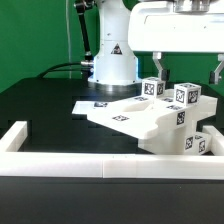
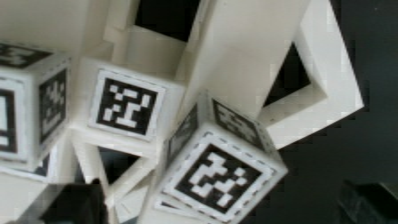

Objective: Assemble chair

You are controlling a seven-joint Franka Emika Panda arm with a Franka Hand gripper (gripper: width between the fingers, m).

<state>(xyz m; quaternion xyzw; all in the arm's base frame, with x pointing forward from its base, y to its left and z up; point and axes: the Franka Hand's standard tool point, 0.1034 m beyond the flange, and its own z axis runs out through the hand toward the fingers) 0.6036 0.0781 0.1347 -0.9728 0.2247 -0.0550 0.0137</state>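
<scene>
The chair is a partly joined cluster of chunky white panels and square legs at the exterior view's right, against the low white wall. Two tagged leg ends stick up from it. My gripper hangs just above them, open, its two dark fingers spread wide on either side of the right leg top and touching neither leg. In the wrist view the tagged leg ends and white panels fill the picture at close range. My own fingertips show in the bottom corners there.
A low white border wall runs along the front and the exterior view's left of the black table. The white robot base stands at the back. The flat marker board lies left of the chair.
</scene>
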